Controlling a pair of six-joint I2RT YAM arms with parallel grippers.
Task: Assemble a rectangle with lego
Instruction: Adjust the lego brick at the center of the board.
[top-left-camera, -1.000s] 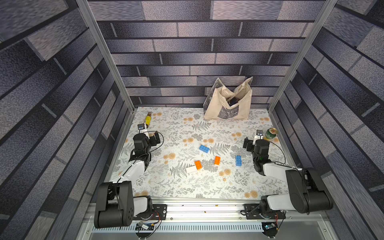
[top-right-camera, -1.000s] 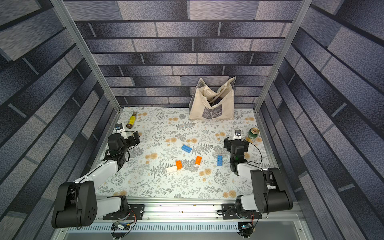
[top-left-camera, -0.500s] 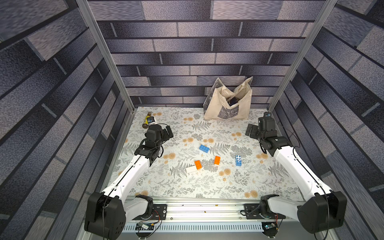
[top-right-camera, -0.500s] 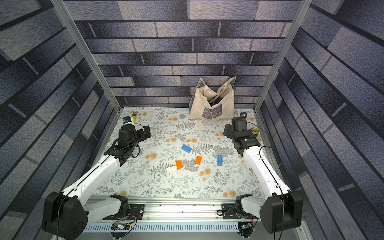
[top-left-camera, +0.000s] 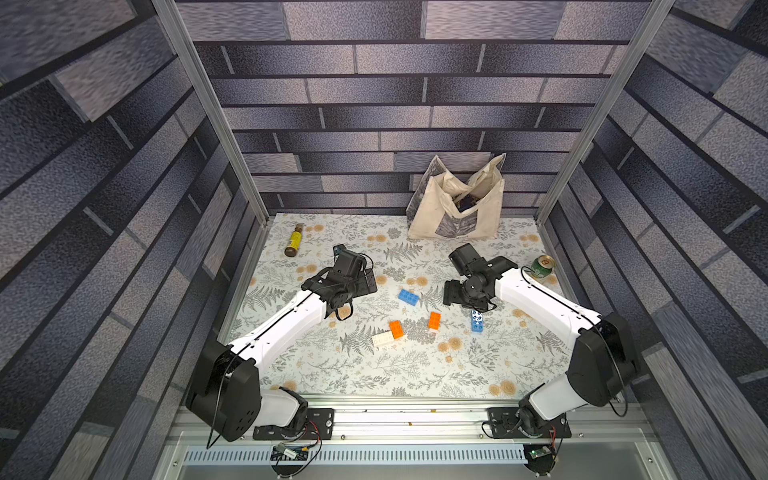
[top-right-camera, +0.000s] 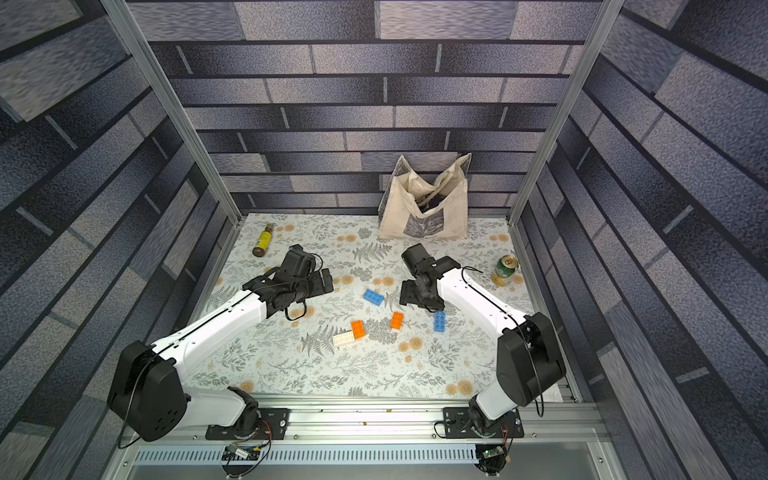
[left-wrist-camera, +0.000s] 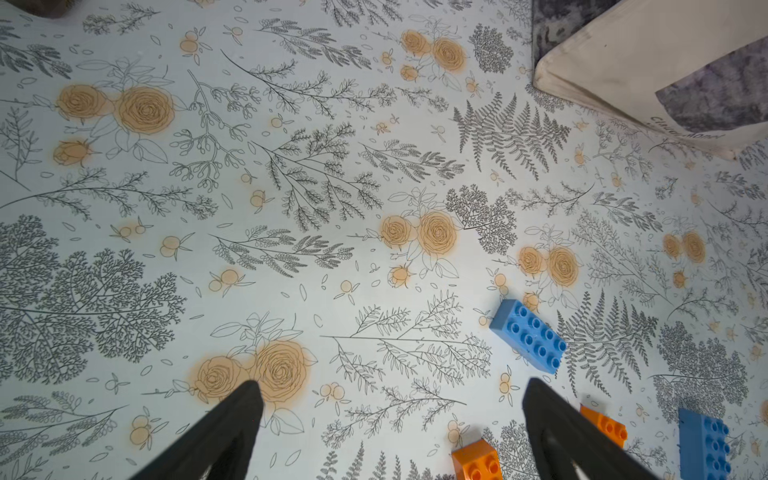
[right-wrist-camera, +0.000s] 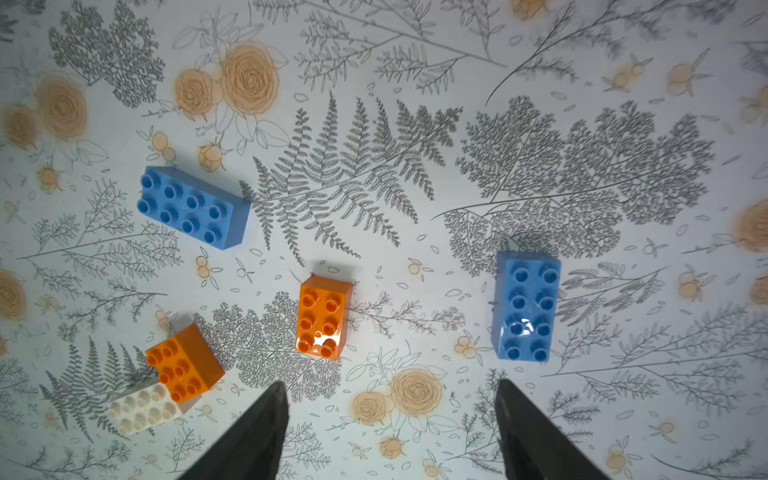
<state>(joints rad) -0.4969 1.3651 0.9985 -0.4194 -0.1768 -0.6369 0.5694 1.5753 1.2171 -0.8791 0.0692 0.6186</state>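
The right gripper gapes empty near the lone orange brick. The left gripper gapes empty farther off.

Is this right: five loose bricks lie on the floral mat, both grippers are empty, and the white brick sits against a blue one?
No. The white brick sits against an orange brick, not a blue one; the right wrist view shows it. The rest holds: all five lie loose on the floral mat, and the left gripper and right gripper are empty.
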